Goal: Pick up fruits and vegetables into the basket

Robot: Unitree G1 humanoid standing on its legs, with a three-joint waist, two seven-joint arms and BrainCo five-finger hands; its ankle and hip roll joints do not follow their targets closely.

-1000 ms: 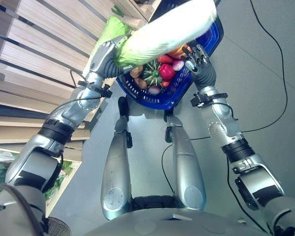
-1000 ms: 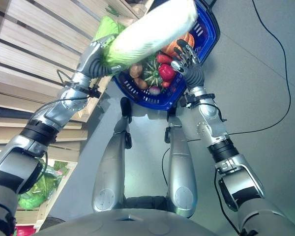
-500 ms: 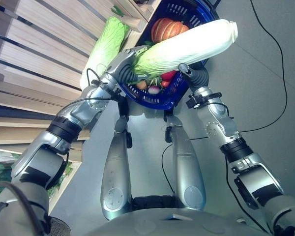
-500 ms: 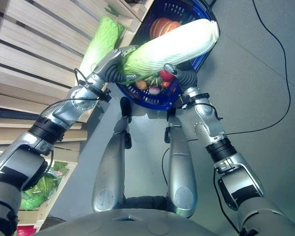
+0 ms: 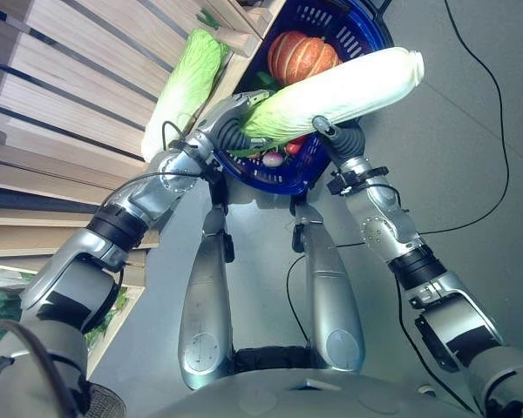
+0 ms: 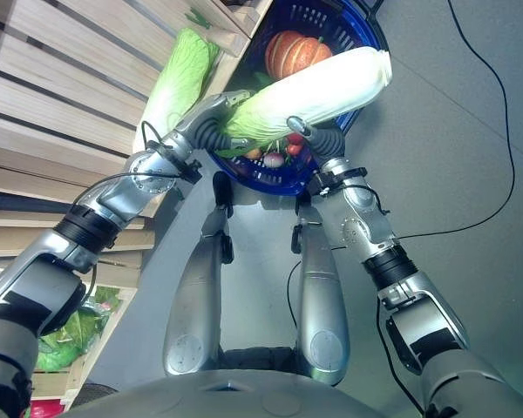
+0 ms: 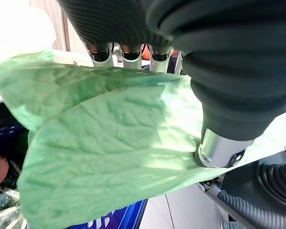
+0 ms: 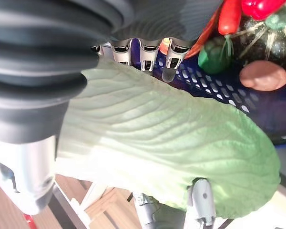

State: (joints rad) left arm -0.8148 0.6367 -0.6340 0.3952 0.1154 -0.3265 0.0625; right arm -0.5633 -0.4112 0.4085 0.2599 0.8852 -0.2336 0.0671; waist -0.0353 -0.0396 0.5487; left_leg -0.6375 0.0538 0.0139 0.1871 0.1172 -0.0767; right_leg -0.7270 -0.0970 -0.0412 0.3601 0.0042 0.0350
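At nine o'clock of the basket, a second napa cabbage [image 5: 185, 83] is left lying along the slatted wooden shelf [image 5: 65, 96], not yet gathered. The leafy green end of the long napa cabbage [image 5: 340, 90] is clasped by the left hand [image 5: 229, 124], fingers curled over the crinkled, veined leaves, so that the heavy head is kept level over the blue plastic basket [image 5: 366, 30]. It is supported from beneath, near mid-length, by the right hand [image 5: 343, 139], fingers spread open, presumably to share the weight. Its pale, smooth stem end juts toward two o'clock. Under it, a ribbed orange pumpkin [image 5: 301, 55] and glossy red peppers [image 8: 257, 5] are seen in the lattice-walled basket.
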